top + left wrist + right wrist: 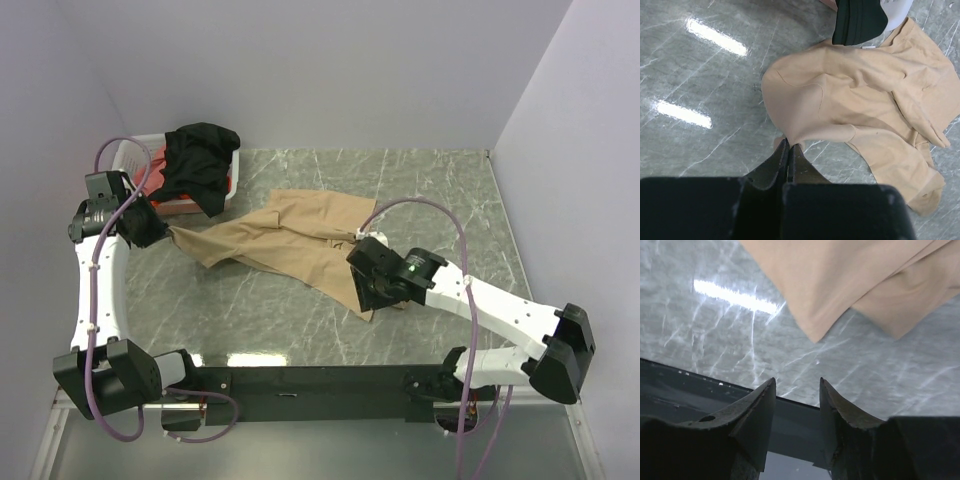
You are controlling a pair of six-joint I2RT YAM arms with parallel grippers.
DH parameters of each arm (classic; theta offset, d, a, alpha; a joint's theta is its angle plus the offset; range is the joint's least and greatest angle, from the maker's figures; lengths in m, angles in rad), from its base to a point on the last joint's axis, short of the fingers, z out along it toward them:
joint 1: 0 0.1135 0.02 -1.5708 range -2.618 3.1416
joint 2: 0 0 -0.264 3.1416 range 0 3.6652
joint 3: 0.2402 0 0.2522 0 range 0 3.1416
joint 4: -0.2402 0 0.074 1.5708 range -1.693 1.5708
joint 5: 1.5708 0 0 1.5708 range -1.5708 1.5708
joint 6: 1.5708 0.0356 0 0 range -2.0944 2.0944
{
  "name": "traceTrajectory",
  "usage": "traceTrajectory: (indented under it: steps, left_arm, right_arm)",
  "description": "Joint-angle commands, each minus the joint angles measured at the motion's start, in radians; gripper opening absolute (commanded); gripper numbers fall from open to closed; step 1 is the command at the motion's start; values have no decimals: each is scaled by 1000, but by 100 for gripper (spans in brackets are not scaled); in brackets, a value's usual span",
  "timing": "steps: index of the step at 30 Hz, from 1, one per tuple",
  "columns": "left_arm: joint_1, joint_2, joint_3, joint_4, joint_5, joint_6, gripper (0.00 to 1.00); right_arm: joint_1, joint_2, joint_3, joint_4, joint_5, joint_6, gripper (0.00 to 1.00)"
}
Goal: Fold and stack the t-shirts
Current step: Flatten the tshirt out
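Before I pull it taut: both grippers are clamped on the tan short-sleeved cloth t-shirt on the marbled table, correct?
Not both. The left gripper is clamped on the tan short-sleeved cloth t-shirt, but the right gripper is open and empty, the cloth lying beyond its jaws; the right wrist view shows it.

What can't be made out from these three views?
- Top view: the black t-shirt covers the basket, hiding most of what lies under it.
- Top view: the right gripper covers part of the tan t-shirt.
- Right wrist view: the tan t-shirt runs off the top edge.
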State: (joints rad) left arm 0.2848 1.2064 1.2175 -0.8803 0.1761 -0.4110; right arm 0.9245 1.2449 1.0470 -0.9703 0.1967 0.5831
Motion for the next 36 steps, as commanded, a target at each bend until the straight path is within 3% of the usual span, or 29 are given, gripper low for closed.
traceTrajectory:
  steps: [1,15,20,36]
  left_arm:
    - [4,-31,-9,30,-3,20,0]
    - [5,-31,-38,32,10,20,0]
    - [5,-36,-30,23,2,23,0]
    - [5,-41,-27,15,-9,28,0]
  right_arm:
    - [-1,-12,-99,108,-92,66,48]
    - [-118,62,-303,432,-194,121,51]
    - [-125,134,-297,426,-172,132,51]
    - [-161,149,-349,446,-123,192,52]
